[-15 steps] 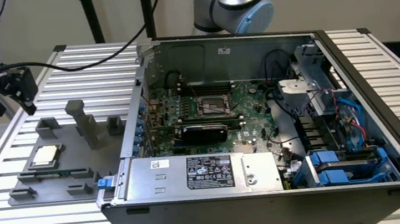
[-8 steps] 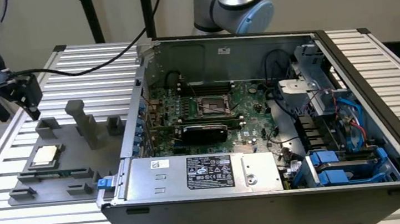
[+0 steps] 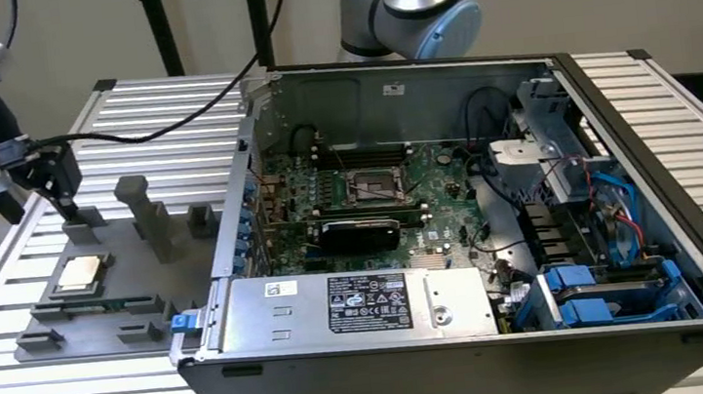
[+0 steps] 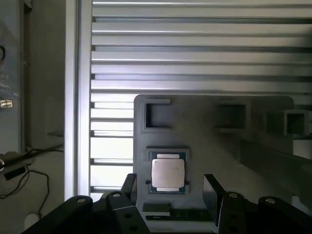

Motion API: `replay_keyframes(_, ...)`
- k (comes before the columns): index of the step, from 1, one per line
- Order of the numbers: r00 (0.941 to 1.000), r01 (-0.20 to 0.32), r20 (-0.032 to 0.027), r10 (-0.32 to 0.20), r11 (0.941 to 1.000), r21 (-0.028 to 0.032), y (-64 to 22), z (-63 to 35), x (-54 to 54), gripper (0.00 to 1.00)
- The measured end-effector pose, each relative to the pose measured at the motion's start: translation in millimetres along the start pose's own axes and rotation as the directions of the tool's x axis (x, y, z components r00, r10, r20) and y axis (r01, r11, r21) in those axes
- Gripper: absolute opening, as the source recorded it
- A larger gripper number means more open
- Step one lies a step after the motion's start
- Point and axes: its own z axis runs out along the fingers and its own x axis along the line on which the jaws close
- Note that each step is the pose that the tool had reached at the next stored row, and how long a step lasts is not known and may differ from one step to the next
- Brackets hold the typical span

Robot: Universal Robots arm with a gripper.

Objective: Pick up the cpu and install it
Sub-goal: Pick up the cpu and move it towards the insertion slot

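Observation:
The cpu, a small square chip with a pale silver top, lies flat in its recess on the grey fixture plate at the exterior view's left. My gripper hangs above the plate's far side, a little beyond the chip, holding nothing. In the wrist view the cpu lies between and below the two black fingers, which stand wide apart; the gripper is open. The metal socket frame sits on the green motherboard inside the open computer case.
Grey upright blocks rise from the fixture plate close to the gripper. The case wall stands between plate and motherboard. A power supply box, cables and blue drive bays crowd the case. The ribbed table lies all around.

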Motion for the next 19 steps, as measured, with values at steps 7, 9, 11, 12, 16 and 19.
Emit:
replay_keyframes(7,1.0000,0.004,-0.0004,-0.004,1.0000,0.0000,-2.1,12.7,-1.0,0.65)
replay_keyframes(9,1.0000,0.004,-0.0008,-0.004,1.0000,0.0000,-3.3,16.3,-1.0,0.65)
replay_keyframes(11,1.0000,0.005,-0.0011,-0.005,1.0000,0.0000,-4.8,19.9,-1.1,0.65)
replay_keyframes(12,1.0000,0.005,-0.0012,-0.005,1.0000,0.0000,-5.5,21.7,-1.1,0.65)
replay_keyframes(16,1.0000,0.006,-0.0016,-0.006,1.0000,0.0001,-8.8,28.7,-1.2,0.65)
replay_keyframes(19,1.0000,0.006,-0.0015,-0.006,1.0000,0.0000,-11.1,34.2,-1.4,0.65)
